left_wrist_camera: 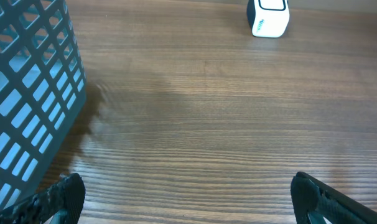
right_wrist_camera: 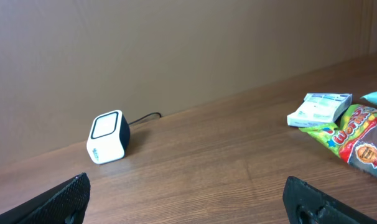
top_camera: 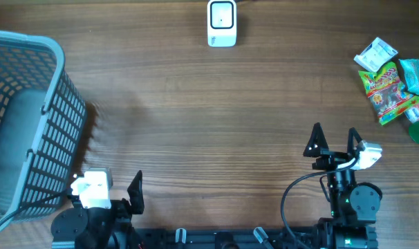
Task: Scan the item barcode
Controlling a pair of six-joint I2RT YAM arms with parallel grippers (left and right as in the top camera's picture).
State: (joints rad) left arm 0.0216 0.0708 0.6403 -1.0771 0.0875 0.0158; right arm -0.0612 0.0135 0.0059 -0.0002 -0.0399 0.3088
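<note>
Left pincer and right pincer both gape fully open and empty over the brown wooden bench, with the white cube barcode scanner far ahead between them, the green-and-red snack packet ahead-right of the right pincer, and the grey-blue plastic lattice basket beside the left.

Even soft lighting, faint blurred shadow on the table beside the basket, wrist views sharp

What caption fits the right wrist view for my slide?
Open right fingers frame the white scanner; snack packets lie off to the side.
</note>
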